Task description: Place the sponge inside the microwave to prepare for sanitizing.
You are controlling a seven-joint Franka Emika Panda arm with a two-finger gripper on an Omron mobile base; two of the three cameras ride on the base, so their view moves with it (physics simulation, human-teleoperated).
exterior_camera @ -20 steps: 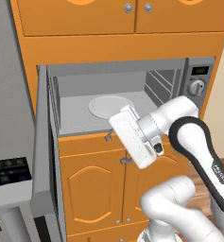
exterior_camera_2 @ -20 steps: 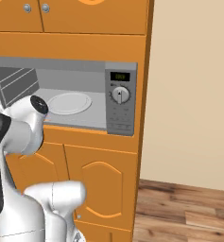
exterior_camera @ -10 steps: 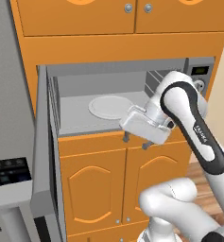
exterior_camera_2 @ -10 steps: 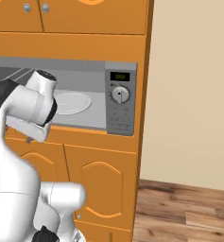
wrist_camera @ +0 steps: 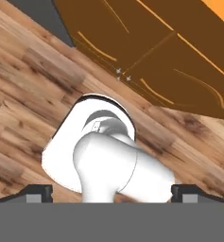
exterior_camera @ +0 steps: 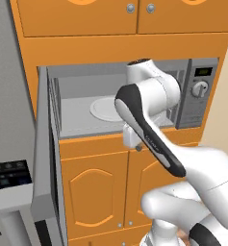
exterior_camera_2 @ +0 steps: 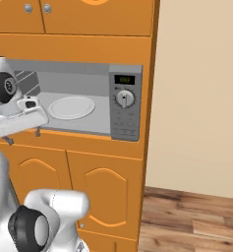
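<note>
The grey microwave (exterior_camera: 200, 96) stands with its dark glass door (exterior_camera: 42, 158) swung open to the left, and the white turntable (exterior_camera: 106, 108) inside is bare. It also shows in the right base view as the microwave (exterior_camera_2: 124, 110) with its turntable (exterior_camera_2: 71, 107). My gripper (exterior_camera: 136, 145) hangs just in front of the microwave's lower front edge, pointing down at the floor. In the right base view the gripper (exterior_camera_2: 23, 136) sits at the far left. In the hand view the fingertips (wrist_camera: 38, 191) stand wide apart, open, with nothing between them. The green sponge is out of view everywhere.
Orange cabinet doors (exterior_camera: 101, 192) lie below the microwave and more cabinets (exterior_camera: 134, 14) above it. A dark appliance (exterior_camera: 7, 170) sits at the lower left. Wooden floor (exterior_camera_2: 196, 216) and a beige wall (exterior_camera_2: 201, 88) are to the right.
My arm has folded upward in front of the microwave opening, and the hand has turned from facing sideways to pointing straight down at the floor. The microwave door stays open.
</note>
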